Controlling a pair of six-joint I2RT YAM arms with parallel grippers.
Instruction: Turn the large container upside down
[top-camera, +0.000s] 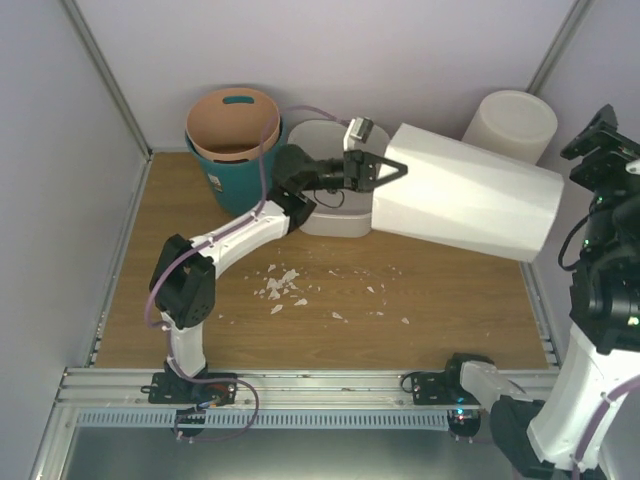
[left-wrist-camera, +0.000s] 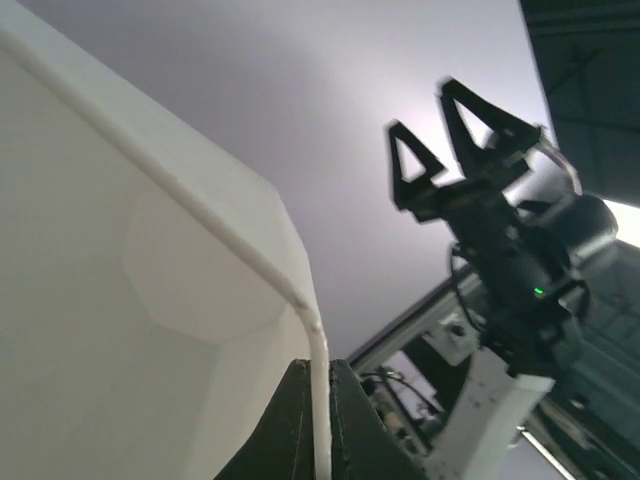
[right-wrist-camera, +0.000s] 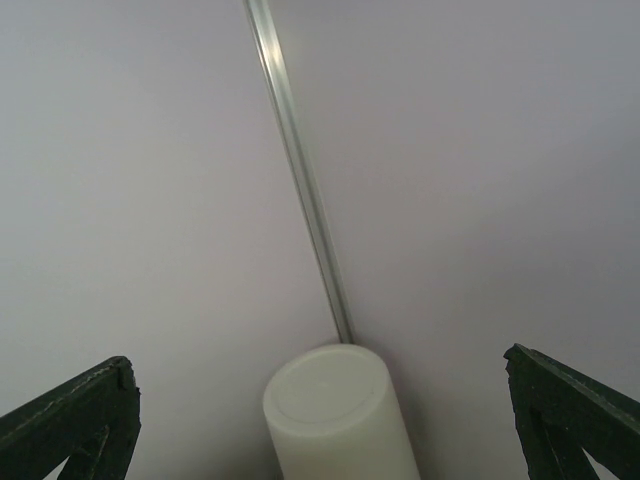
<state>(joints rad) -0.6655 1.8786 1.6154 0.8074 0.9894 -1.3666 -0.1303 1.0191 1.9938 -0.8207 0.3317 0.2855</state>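
The large container (top-camera: 470, 195) is a tall octagonal white bin, the biggest one in view. It hangs on its side above the right half of the table, with its mouth to the left and its base to the right. My left gripper (top-camera: 385, 168) is shut on its rim. In the left wrist view the thin white rim (left-wrist-camera: 318, 370) runs between the two dark fingers, and the bin's inside (left-wrist-camera: 150, 330) fills the left. My right gripper (top-camera: 600, 135) is raised at the far right, open and holding nothing; it also shows in the left wrist view (left-wrist-camera: 440, 120) and its own (right-wrist-camera: 315, 358).
A low white tub (top-camera: 330, 215) sits behind the left arm. A teal bin (top-camera: 233, 140) with a tan inside stands at the back left. A round white bin (top-camera: 510, 125) (right-wrist-camera: 335, 420) stands closed end up in the back right corner. White scraps (top-camera: 285, 285) litter the wooden table (top-camera: 450, 310).
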